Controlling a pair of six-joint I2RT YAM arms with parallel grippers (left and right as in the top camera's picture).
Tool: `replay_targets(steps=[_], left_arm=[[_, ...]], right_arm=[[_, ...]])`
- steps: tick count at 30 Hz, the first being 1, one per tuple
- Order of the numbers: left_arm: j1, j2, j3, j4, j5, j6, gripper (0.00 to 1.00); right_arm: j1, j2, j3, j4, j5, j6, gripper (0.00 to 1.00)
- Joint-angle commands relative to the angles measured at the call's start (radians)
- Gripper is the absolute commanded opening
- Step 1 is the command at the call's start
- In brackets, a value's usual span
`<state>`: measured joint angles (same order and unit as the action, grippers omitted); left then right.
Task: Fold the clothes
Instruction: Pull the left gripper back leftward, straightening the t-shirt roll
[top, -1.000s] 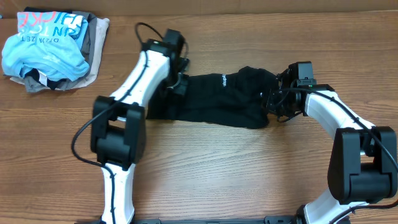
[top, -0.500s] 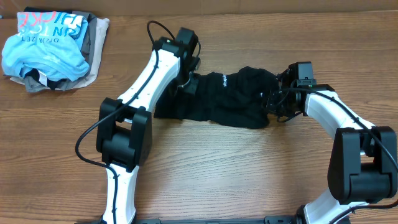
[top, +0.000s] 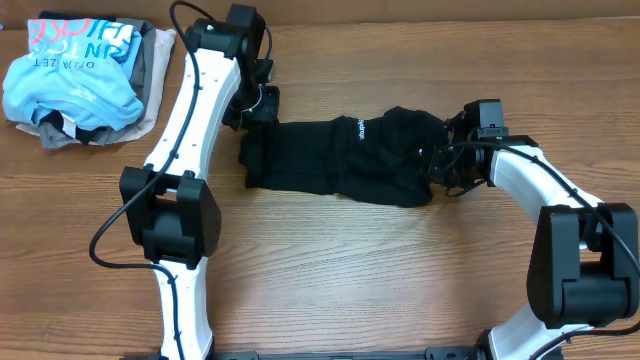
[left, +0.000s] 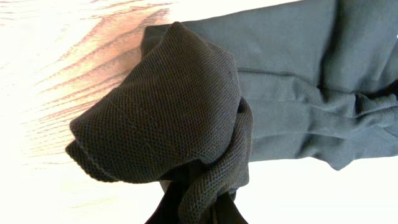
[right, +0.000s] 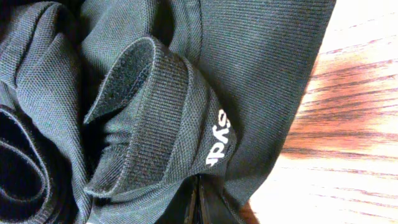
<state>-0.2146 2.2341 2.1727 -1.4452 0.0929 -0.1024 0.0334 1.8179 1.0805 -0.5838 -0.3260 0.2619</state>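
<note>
Left gripper (top: 262, 102), seen from above, is pinched shut on the left end of the plain black soft short-sleeved shirt (top: 335, 165), toward the far side of the brown wooden table (top: 330, 280). Right gripper (top: 440, 165) is pinched shut on the right end. The shirt lies in a long band between them, near the middle of the table. I think they hold both ends so the cloth can be pulled flat and then folded. There are two grippers and one black shirt. A pile of other clothes sits in the far left corner, well apart. It has one light blue shirt with pink and white letters (top: 70, 75) on top and beige and grey clothes (top: 150, 60) under it. I cannot count those.

From the left wrist, one bunched corner of the black cloth is caught in the closed jaws and seems lifted off the wood.

From the right wrist, one ribbed collar (right: 161, 106) with small white letters (right: 217, 138) is squeezed in the closed jaws.
</note>
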Motion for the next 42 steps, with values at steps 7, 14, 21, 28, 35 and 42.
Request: replay_targets(steps=[7,14,21,28,35,42], left_arm=[[0.008,0.001,0.118,-0.141,-0.204,-0.068,0.04],[0.106,0.000,0.154,-0.245,-0.265,-0.069,0.04],[0.143,0.000,0.154,-0.245,-0.336,-0.055,0.04],[0.143,-0.002,0.154,-0.245,-0.398,-0.047,0.04],[0.135,-0.001,0.154,-0.241,-0.312,-0.048,0.04],[0.061,-0.001,0.154,-0.164,-0.127,-0.054,0.04]], right_arm=[[-0.001,0.008,-0.007,-0.004,-0.003,0.004,0.04],[-0.001,0.008,-0.007,-0.004,0.011,0.004,0.04],[-0.001,0.008,-0.007,-0.005,0.011,0.005,0.04],[-0.001,0.008,-0.007,-0.005,0.011,0.005,0.04],[-0.001,0.008,-0.007,-0.004,0.011,0.005,0.04],[-0.001,0.008,-0.007,-0.005,0.011,0.005,0.04]])
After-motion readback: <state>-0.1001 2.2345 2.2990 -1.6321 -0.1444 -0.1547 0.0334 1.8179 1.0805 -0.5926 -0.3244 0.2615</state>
